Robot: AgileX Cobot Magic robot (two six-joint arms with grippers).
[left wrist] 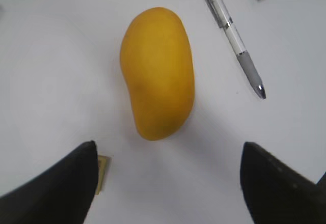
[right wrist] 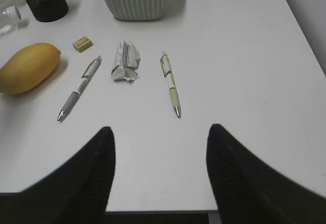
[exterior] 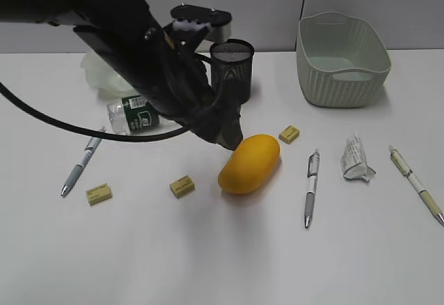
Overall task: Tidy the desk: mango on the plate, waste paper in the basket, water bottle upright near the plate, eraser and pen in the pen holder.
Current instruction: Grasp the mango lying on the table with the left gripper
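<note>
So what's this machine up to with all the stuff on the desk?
It is tidying. The left hand hovers open over the mango, which lies on the table, not yet gripped. The right hand waits open and empty. The pens, erasers and crumpled paper lie loose, and the basket looks empty.

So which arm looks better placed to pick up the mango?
The left. Its open gripper is already close to the mango, fingers apart and lined up with it. The right gripper is open too, but hangs back at the table's edge, farther off.
</note>
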